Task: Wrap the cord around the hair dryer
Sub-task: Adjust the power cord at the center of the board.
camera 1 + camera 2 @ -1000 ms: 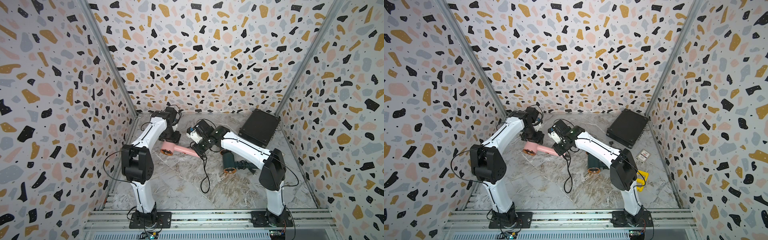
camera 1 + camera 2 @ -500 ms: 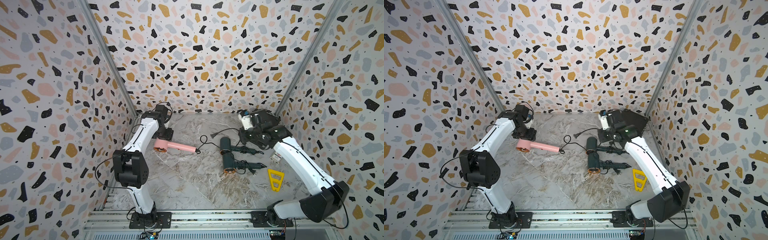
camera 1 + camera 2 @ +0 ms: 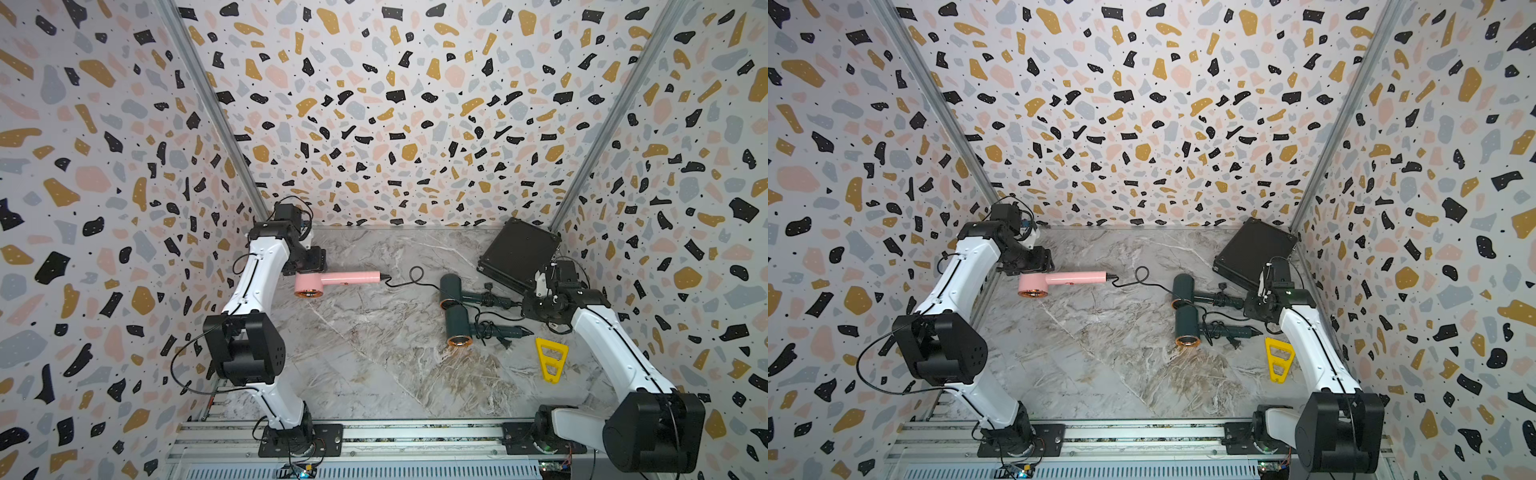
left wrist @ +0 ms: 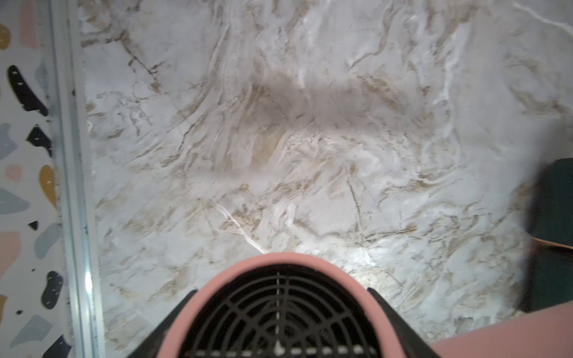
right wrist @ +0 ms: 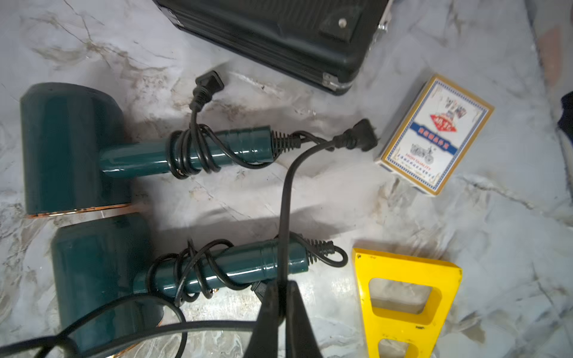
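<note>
Left tool grips pink dryer near rail; right tool pinches cord.

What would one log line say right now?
left claw: gripping pink hair dryer | right claw: pinching cord | cord: unwrapped

Black case, yellow triangular frame, likely card pack, marble tabletop

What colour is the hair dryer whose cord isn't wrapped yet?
Pale pink, that plastic hair dryer; its cord is black. Clearest in a top view.
</note>
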You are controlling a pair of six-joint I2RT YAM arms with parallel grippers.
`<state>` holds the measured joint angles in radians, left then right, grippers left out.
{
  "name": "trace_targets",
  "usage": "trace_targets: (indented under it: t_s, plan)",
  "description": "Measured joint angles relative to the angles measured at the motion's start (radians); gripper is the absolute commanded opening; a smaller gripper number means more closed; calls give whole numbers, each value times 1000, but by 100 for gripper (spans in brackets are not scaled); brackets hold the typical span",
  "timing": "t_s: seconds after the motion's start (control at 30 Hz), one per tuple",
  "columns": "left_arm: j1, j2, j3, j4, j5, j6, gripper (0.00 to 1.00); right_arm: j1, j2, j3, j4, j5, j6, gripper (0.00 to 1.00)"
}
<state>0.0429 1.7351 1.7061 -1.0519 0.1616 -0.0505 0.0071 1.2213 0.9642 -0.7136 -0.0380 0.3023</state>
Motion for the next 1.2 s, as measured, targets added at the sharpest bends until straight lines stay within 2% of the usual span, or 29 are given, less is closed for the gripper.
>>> trace_targets:
  t_s: [0.07,0.1,0.17,0.33,0.43,0.6,0.77,0.9,1.1,1.2]
  plan:
    - [-3,-6,0,5,43,-6,0,-2,-7,12,-4,-15,2,55]
    - [-3,-7,0,7,64,-8,0,-2,-13,26,-13,-32,1,61]
    - [-3,-11,0,8,100,-14,0,-2,-31,68,-19,-79,-6,65]
    - [-3,-21,0,18,184,-21,0,19,-86,136,39,-285,-27,65]
    - [-3,-24,0,28,223,-24,0,108,-66,137,100,-407,-63,64]
    - [-4,-24,-6,35,250,-26,0,258,50,119,265,-568,-122,65]
    - [-4,-24,-11,36,254,-31,0,359,156,116,376,-644,-170,66]
    - [-4,-24,-11,37,254,-32,0,446,174,116,400,-717,-201,66]
    - [-4,-24,-11,37,265,-36,0,486,137,77,496,-819,-189,64]
    - [-4,-24,-11,39,271,-40,0,500,158,76,526,-830,-176,57]
